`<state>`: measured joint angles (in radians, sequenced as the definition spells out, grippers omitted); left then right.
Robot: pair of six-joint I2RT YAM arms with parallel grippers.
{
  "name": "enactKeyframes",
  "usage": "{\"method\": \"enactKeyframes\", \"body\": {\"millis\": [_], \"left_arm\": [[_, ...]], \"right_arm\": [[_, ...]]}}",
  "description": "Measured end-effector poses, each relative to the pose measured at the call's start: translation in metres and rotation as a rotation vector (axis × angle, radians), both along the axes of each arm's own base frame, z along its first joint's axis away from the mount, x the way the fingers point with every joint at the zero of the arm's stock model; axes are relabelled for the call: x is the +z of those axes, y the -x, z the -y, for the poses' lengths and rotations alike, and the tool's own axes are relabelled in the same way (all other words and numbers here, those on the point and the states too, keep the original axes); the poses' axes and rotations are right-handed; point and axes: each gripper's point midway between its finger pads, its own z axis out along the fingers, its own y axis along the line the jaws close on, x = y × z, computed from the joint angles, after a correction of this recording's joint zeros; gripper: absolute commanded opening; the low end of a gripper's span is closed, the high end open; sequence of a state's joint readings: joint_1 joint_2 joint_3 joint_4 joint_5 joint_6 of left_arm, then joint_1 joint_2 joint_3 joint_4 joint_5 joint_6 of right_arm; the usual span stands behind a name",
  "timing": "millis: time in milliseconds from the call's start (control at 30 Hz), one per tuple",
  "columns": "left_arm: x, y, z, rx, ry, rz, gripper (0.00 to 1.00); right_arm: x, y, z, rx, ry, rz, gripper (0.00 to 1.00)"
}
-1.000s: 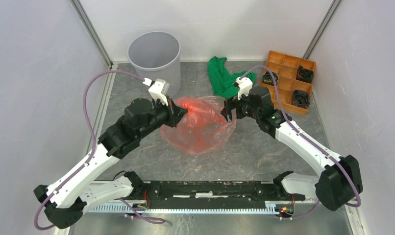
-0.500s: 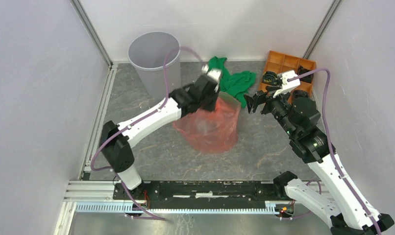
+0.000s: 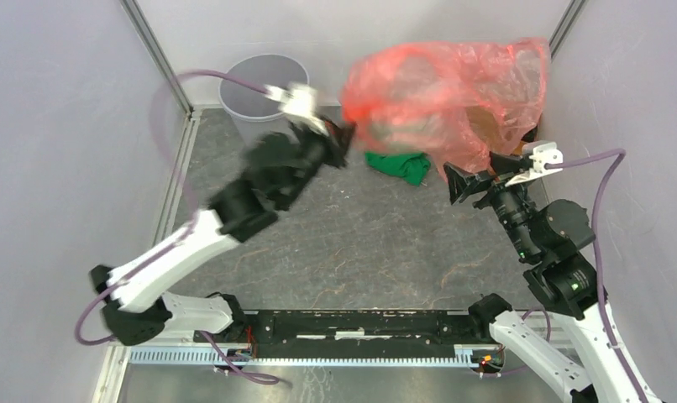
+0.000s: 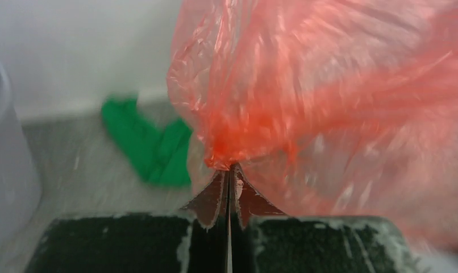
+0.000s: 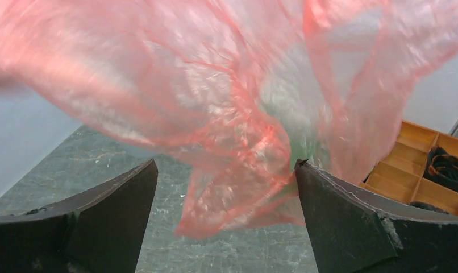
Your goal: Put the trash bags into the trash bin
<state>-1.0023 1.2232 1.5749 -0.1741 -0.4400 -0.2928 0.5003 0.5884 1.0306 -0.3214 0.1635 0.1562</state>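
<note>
Top external — trash bag (image 3: 453, 92) risen aloft, billowing

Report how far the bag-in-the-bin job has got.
Done: the trash bag is gripped and off the table, pinched in the shut left gripper. In hand: it hangs in the air right of the trash bin, a fold between the jaws of the open right gripper, unclamped. Left: carry it over the bin's rim and let it go inside; none of it is in the bin.
</note>
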Motion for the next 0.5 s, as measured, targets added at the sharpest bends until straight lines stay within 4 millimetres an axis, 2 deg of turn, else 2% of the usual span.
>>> {"method": "enactKeyframes", "body": {"millis": [67, 133, 167, 200, 233, 267, 333, 433, 500], "left_arm": [[-0.091, -0.022, 0.02, 0.01, -0.15, -0.115, 0.02], [-0.205, -0.037, 0.03, 0.002, -0.347, -0.28, 0.02], [-0.257, -0.039, 0.025, 0.003, -0.443, -0.368, 0.02], [-0.301, -0.036, 0.014, 0.004, -0.523, -0.455, 0.02], [-0.324, -0.031, 0.005, 0.004, -0.563, -0.508, 0.02], [-0.338, -0.027, -0.002, 0.001, -0.582, -0.553, 0.02], [-0.33, -0.024, -0.001, -0.018, -0.538, -0.56, 0.02], [-0.288, -0.016, 0.007, -0.078, -0.408, -0.497, 0.02], [-0.263, -0.01, 0.005, -0.104, -0.338, -0.449, 0.02]], "right_arm": [[-0.005, -0.004, -0.002, 0.0, 0.004, -0.006, 0.98], [-0.026, -0.012, -0.007, 0.0, 0.033, -0.051, 0.98], [-0.037, -0.016, -0.009, 0.0, 0.046, -0.074, 0.98], [-0.05, -0.021, -0.011, -0.001, 0.067, -0.106, 0.98], [-0.065, -0.026, -0.013, -0.003, 0.089, -0.139, 0.98], [-0.076, -0.029, -0.014, -0.006, 0.107, -0.164, 0.98], [-0.1, -0.036, -0.014, -0.02, 0.151, -0.217, 0.98], [-0.127, -0.042, -0.014, -0.032, 0.206, -0.286, 0.98], [-0.137, -0.044, -0.016, -0.027, 0.228, -0.307, 0.98]]}}
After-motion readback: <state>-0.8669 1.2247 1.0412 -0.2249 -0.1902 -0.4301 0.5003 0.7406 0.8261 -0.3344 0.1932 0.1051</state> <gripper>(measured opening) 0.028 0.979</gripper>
